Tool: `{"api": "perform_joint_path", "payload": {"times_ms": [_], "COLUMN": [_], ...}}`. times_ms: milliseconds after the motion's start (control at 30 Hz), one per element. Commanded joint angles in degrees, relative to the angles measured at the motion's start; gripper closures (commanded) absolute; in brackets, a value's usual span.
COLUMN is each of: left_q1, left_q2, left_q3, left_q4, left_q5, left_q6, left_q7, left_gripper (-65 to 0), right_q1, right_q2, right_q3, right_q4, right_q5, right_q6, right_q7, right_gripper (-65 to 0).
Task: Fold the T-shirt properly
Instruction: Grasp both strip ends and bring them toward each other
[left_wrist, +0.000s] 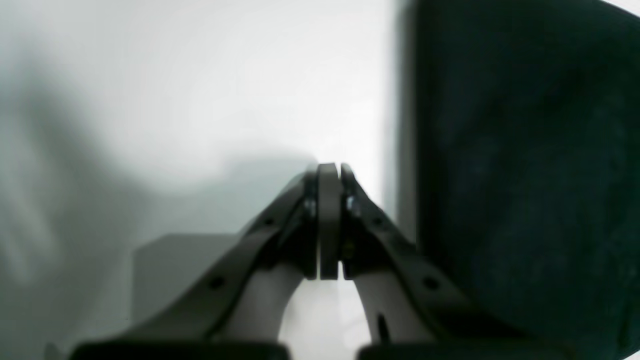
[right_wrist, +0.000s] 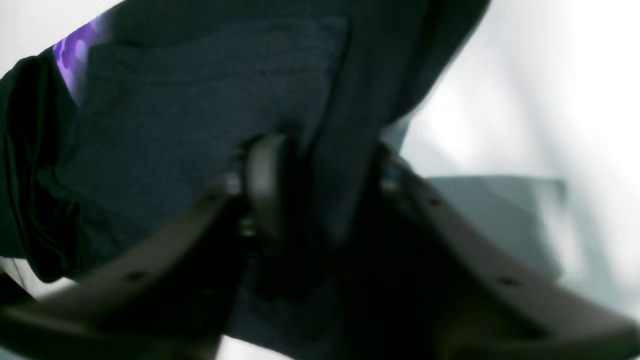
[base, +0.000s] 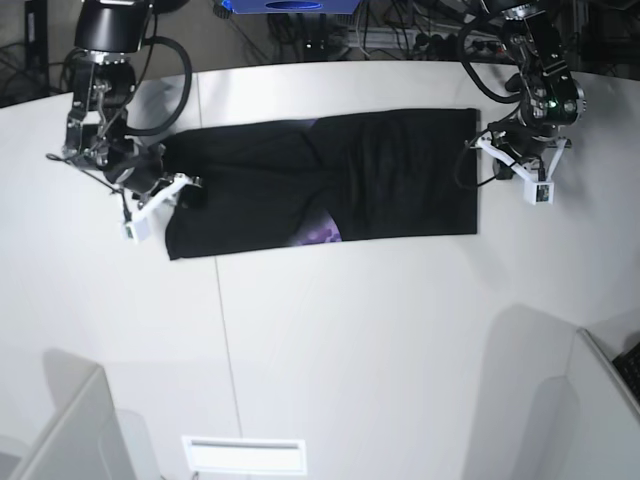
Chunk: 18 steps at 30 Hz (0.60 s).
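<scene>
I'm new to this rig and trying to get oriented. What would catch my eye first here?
The long black T-shirt stretched across the white table, a patch of purple print showing at its near edge. The right gripper is closing on its fabric at one end; the left gripper sits shut beside the other end.

Left end effector (left_wrist: 329, 172) closed and empty, right end effector (right_wrist: 320, 165) closing on fabric

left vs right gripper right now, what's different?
Grip: the right gripper is closing on the T-shirt, dark fabric between its jaws; the left gripper is shut on nothing, pads pressed together.
Position: in the base view, the right gripper sits at the shirt's end on that view's left, over cloth; the left gripper is beside the opposite edge, over bare white table.
Shared: both are at opposite ends of the shirt.
</scene>
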Motion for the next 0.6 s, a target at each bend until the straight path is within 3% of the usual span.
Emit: {"api": "perform_joint_path", "payload": {"times_ms": [0,67,367,567], "left_q1": [-0.35,-0.61,-2.02,-2.37], "left_q2": [-0.59,-0.59,-0.67,-0.59], "left_q3": [-0.22,-0.22,3.65,4.0], "left_q4": [0.83,0.83,-3.13,-3.31], "left_q5": [-0.41,-0.41,-0.41,-0.41], "left_q6": [-0.2,-0.2,-0.2,-0.2], "left_q7": [-0.96,-0.96,-0.96,-0.96], "left_gripper": [0.0,0.0,0.0,0.0], "right_q1": [0.46,1.26,0.38,-0.59], "right_q2": [0.28,0.37,0.2,-0.24], "right_q3": [0.0,0.08,-0.09,-0.09], "right_q4": [-1.2,-2.43,7.06,15.5], "right_q5": [-1.85,-1.85,-1.93,-1.93], "right_q6": [-0.23,-0.23,-0.49,-0.58], "right_q7": [-2.07,-2.07,-2.86,-7.35], "right_gripper": [-11.1,0.0,0.0,0.0]}}
